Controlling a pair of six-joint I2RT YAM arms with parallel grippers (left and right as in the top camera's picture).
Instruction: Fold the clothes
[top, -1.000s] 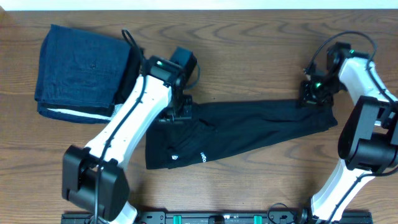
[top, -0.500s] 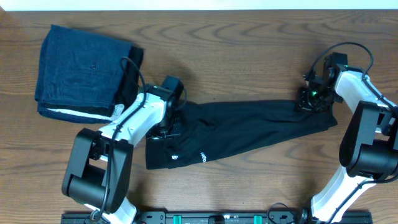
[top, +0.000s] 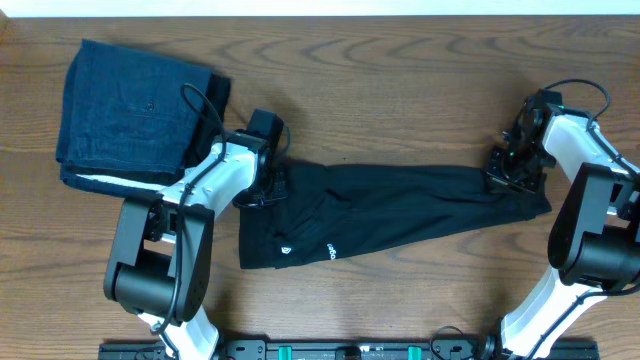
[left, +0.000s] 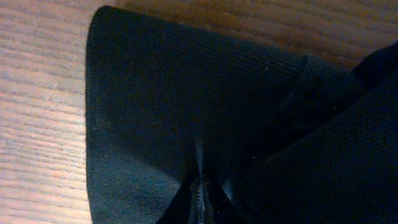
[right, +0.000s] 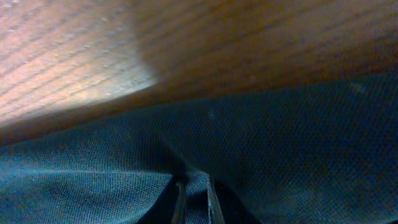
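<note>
The clothes are one black shirt (top: 400, 210) lying as a long folded band across the middle of the table, with small white logo marks near its left end. My left gripper (top: 265, 190) is at the band's upper left corner, shut on a pinch of the black fabric (left: 155, 112); its tips (left: 202, 199) are sunk in the cloth. At the band's far right end, my right gripper (top: 508, 168) holds a small fold of the shirt (right: 280, 143) between its thin fingers (right: 194, 193), low over the wood.
A folded dark-blue garment (top: 135, 110) with a white edge lies at the back left, close to the left arm. Bare wooden table (top: 400, 90) lies behind the shirt. A black rail (top: 350, 350) runs along the front edge.
The left arm has swung down and to the left, bringing its gripper slightly leftward, while the shirt's left end has shifted slightly right. The right gripper has shifted a little right and nearer, drawing the band out.
</note>
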